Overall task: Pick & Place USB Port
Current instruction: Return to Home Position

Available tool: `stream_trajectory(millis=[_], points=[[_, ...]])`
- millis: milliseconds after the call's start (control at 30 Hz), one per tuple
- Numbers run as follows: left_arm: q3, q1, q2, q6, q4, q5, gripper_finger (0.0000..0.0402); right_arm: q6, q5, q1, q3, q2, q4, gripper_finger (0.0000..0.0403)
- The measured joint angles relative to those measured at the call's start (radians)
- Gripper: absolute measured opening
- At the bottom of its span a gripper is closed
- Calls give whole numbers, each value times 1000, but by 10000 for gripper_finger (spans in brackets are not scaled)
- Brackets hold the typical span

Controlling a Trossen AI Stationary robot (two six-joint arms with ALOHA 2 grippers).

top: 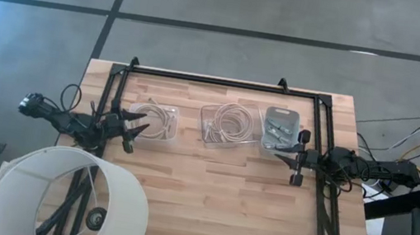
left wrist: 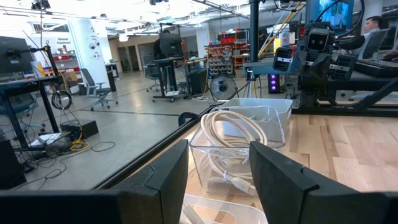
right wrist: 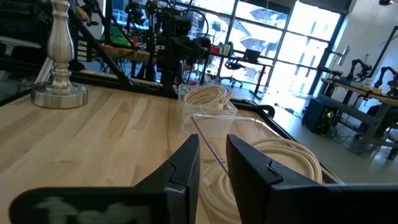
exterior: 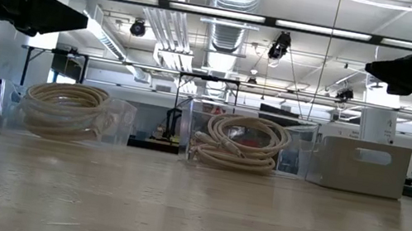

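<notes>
the left gripper (top: 133,135) hangs over the left edge of the desk (top: 205,208), just beside the left clear bin (exterior: 122,127). its fingers (left wrist: 163,180) stand well apart and hold nothing. that bin carries a coiled white cable (exterior: 64,109). the middle clear bin (exterior: 302,153) carries a second coil (exterior: 239,142). right of it stands the white bin (exterior: 361,165); from above, a few pale pieces lie inside, too small to tell what they are. the right gripper (top: 297,157) hovers at the near side of the white bin, its fingers (right wrist: 186,165) parted only a little and empty. a lamp with a white shade (top: 69,196) stands at the near left corner.

no loose cable lies on the bare wood, so the placing looks finished. both arms hover well above the desk's sides, so what seems left is only to settle into the rest pose.
</notes>
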Motion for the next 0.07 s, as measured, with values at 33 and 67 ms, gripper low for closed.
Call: stream_trajectory(millis=[33,67], points=[[0,0,0,0,0,0,175,0,0,0,0,0,0,77],[0,0,0,0,0,0,175,0,0,0,0,0,0,79]])
